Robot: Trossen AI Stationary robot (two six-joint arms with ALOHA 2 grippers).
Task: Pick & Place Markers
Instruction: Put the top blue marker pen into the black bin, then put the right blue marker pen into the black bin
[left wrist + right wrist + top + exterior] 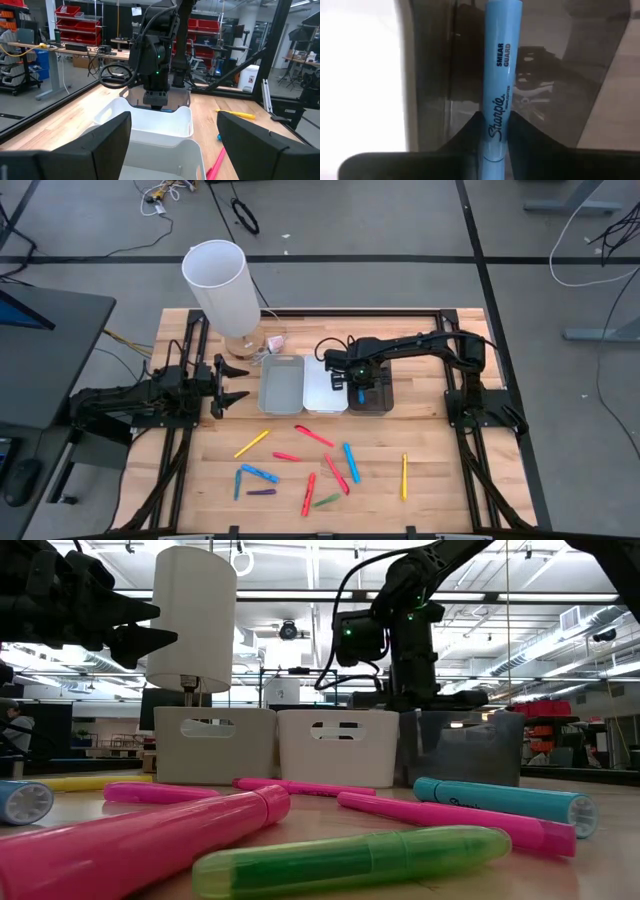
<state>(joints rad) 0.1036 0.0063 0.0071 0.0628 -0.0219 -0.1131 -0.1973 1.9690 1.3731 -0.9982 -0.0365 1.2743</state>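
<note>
The right tool (495, 145) is pinched shut on a blue marker (499, 75), held above the dark bin (372, 397). The left tool (232, 385) waits wide open, holding nothing, left of the bins.

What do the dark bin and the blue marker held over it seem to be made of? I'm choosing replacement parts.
The dark bin looks like smooth, smoky translucent plastic: its wall reflects the arm and lets light through. The blue marker, gripped in the right claw, looks like glossy moulded plastic, judging by its even sheen and printed lettering.
</note>
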